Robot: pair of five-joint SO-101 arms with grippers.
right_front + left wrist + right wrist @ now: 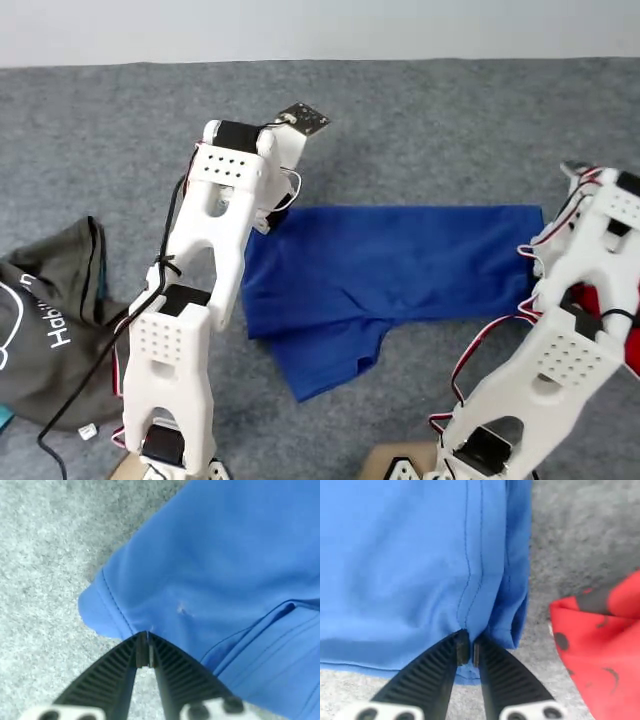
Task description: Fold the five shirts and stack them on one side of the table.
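Lying spread across the middle of the grey table (450, 130): blue shirt (400, 265), folded into a wide band, one sleeve sticking out toward the arms' bases.

Left gripper (145, 649): fingers pressed together, pinching the hem at a rounded corner of the blue shirt. In the high view the left arm (215, 250) stands over the shirt's left end.

Right gripper (468, 651): fingers likewise closed, clamped on a stitched fold at the shirt's opposite edge. Right arm (570, 340) stands over that right end.

Dark grey shirt (55, 320): crumpled at the table's left edge, apart from the blue one.

Red shirt (600, 640) with black marks: just beside the right gripper, a strip of bare table between it and the blue shirt.
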